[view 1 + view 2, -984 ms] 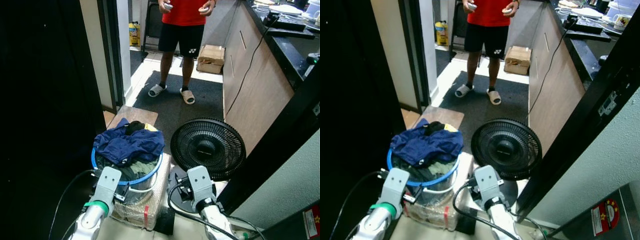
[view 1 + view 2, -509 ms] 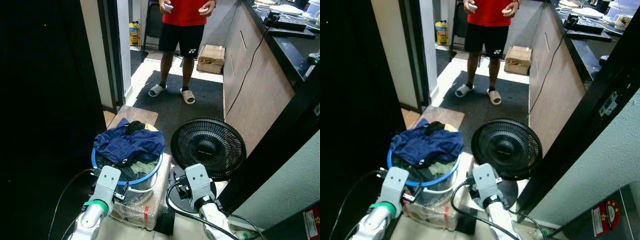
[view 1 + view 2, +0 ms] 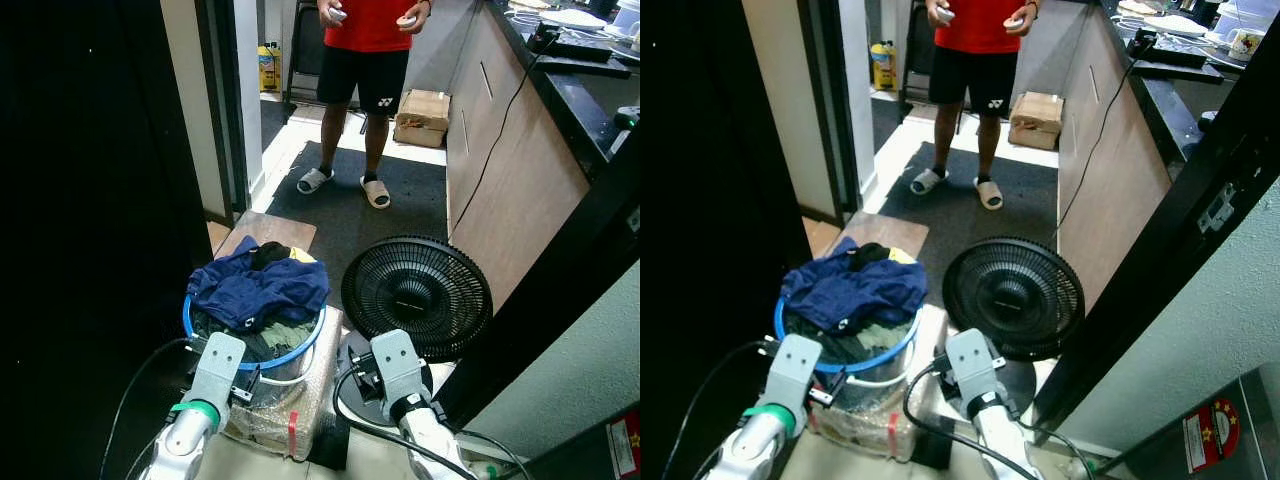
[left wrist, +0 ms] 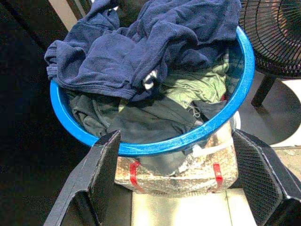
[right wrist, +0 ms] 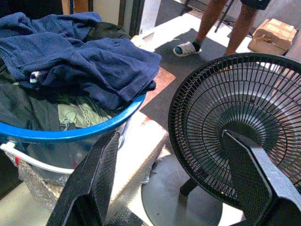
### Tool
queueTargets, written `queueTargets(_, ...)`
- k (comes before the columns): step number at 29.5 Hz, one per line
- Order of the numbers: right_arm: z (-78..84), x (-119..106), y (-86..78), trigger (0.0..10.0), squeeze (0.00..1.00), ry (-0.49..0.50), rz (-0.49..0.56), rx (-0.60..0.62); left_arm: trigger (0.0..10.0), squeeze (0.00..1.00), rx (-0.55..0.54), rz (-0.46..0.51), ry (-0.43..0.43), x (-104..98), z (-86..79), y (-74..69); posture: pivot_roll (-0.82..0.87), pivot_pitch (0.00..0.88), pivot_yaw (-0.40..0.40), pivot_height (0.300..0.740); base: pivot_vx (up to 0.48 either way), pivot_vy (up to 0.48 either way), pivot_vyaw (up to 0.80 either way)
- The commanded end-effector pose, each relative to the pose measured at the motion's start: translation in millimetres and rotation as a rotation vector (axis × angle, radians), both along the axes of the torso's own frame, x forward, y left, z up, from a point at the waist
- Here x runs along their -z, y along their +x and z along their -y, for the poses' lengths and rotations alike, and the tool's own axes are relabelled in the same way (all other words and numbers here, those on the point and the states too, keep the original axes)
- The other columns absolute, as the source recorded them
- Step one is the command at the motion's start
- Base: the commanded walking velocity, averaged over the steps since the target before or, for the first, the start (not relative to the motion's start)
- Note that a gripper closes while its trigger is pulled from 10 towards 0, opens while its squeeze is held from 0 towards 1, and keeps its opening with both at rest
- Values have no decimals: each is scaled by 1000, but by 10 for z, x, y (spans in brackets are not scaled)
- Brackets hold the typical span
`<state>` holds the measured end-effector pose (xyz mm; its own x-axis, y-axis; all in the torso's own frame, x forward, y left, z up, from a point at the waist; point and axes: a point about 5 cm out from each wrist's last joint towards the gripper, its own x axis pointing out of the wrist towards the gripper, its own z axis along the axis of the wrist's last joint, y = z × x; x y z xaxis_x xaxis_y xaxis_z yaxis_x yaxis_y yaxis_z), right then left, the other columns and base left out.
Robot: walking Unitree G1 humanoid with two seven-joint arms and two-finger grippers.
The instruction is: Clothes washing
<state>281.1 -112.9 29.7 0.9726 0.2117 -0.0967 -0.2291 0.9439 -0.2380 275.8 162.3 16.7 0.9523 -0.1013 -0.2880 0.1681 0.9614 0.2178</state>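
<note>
Since a second ago both grippers have barely shifted. Both hang low before the robot with their black fingers point(image 4: 101, 174) spread wide and nothing between them. The left one faces the round blue-rimmed plastic laundry basket point(image 3: 300, 352), which sits on a bubble-wrapped package with red tape point(image 3: 290, 415). Crumpled navy-blue clothes point(image 3: 255, 288) are heaped over the basket's top, with dark green and pale green garments point(image 4: 188, 87) beneath. Just beside the basket stands a black round floor fan point(image 3: 417, 293), facing the right gripper. Farther off on the dark carpet stands a person in a red shirt and black shorts point(image 3: 365, 55), near a cardboard box point(image 3: 422, 117).
</note>
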Motion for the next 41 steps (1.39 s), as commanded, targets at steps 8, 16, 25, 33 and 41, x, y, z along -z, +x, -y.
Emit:
queueTargets(8, 15, 47, -17, 10000, 0, -13, -26, 6, 10000, 0, 10, -29, 10, 55, 15, -37, 89, 0, 14, 740, 0, 0, 0)
queueTargets(16, 6, 45, 0, 10000, 0, -23, -27, -5, 10000, 0, -3, -36, 25, 63, -27, -12, 86, 0, 14, 740, 0, 0, 0)
queueTargets(25, -14, 12, 20, 10000, 0, -20, -14, -21, 10000, 0, -14, -34, 14, 54, -24, 13, 83, 0, 13, 740, 0, 0, 0)
queueTargets(33, 13, 15, 27, 10000, 0, -3, -20, 4, 10000, 0, -10, -34, 16, 53, -22, 20, 87, 0, 6, 740, 0, 0, 0)
queueTargets(41, 1, 29, 1, 10000, 0, -13, -21, -12, 10000, 0, -34, -25, -17, 43, -21, 30, 81, 0, 2, 740, 0, 0, 0)
